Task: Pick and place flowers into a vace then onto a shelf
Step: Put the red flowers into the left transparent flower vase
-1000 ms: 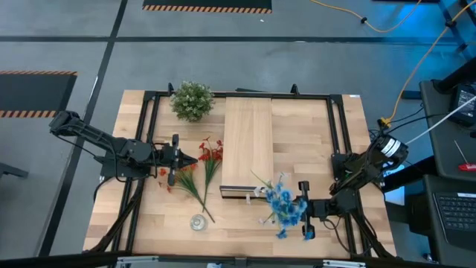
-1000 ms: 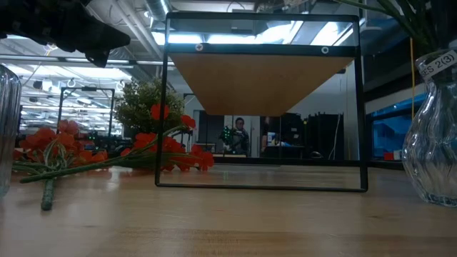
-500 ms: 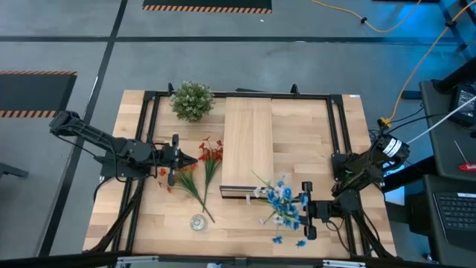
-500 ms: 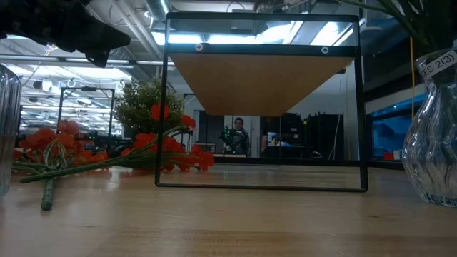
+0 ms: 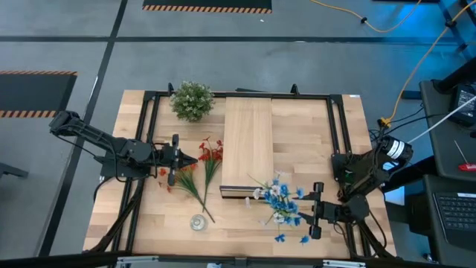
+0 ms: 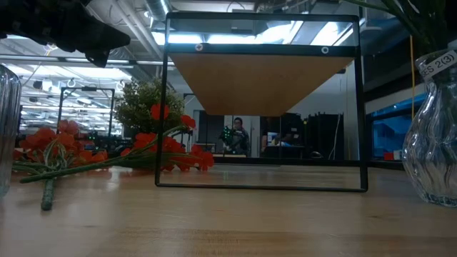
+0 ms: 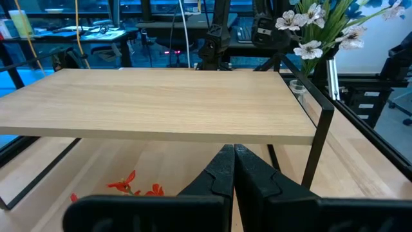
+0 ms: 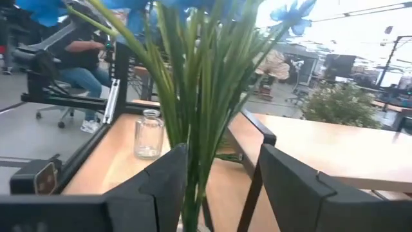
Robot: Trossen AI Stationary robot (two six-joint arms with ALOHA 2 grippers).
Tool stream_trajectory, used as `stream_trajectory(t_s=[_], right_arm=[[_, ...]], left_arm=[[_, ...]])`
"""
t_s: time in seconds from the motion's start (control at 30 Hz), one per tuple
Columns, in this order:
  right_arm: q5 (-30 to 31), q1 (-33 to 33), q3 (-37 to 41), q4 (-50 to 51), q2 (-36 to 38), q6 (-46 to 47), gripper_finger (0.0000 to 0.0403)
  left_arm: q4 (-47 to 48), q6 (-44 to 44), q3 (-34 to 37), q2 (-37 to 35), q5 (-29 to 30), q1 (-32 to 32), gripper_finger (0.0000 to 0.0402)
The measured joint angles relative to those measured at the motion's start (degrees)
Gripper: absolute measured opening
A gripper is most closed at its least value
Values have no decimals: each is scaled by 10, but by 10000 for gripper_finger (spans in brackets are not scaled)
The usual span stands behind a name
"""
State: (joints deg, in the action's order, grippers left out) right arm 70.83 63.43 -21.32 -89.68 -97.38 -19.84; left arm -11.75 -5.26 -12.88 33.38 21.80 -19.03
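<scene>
Blue and white flowers (image 5: 280, 202) stand in a clear glass vase (image 6: 433, 153) on the table, near the shelf's front right corner. My right gripper (image 5: 313, 211) is open and level just right of them. Its fingers flank the green stems (image 8: 195, 122) in the right wrist view. Red-orange flowers (image 5: 199, 165) lie flat on the table left of the shelf (image 5: 248, 143). My left gripper (image 5: 192, 158) hovers shut over them, touching nothing. My right gripper stands open with the stems rising close beside one finger (image 8: 162, 187). Whether that finger touches the stems or the vase I cannot tell, because the fingers hide the vase's neck. The vase stands upright on the table.
A small empty glass jar (image 5: 198, 222) stands near the front edge, left of centre. A round bushy green plant (image 5: 192, 100) sits at the far left corner of the black frame (image 5: 338, 119). A person sits beyond the table (image 8: 84, 55).
My right gripper has opened and let go of the flower stems, then swung back toward the table's right edge, turning a little. The vase stays upright in place. The blooms now show clear of the gripper.
</scene>
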Motion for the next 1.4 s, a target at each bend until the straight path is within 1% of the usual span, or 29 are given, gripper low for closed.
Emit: stream_trajectory(t_s=[0.27, 0.33, 0.43, 0.53, 0.63, 0.8, 0.83, 1.03, 1.13, 1.27, 1.4], right_arm=[[-10, 27, -13, -2, 5, -1, 195], [8, 30, -22, -2, 15, -3, 194], [63, 30, -40, -4, 35, -29, 182], [121, 30, -62, -4, 54, -79, 152], [185, 30, -88, -4, 69, -122, 109], [191, 4, -109, -3, 90, -166, 18], [192, -1, -109, -3, 96, -172, 10], [192, -31, -108, -3, 129, -195, 8], [192, -47, -108, -2, 137, -196, 4], [192, -88, -108, -2, 137, -195, 5], [192, -136, -107, -2, 142, -197, 3]], left_arm=[[0, 0, 0, 0, 0, 0, 4], [0, 0, 0, 0, 1, 0, 4], [0, 5, 0, 0, 2, 0, 4], [0, 24, 0, 0, 2, 0, 4], [0, 35, 0, 0, 2, 0, 4], [0, 35, 0, 0, 2, 0, 4], [0, 35, 0, 0, 2, 0, 4], [0, 36, 0, 0, 18, 0, 4], [-1, 62, 0, 0, 45, 0, 4], [-1, 81, 0, 0, 94, 0, 4], [-1, 77, 0, 0, 98, 0, 4]])
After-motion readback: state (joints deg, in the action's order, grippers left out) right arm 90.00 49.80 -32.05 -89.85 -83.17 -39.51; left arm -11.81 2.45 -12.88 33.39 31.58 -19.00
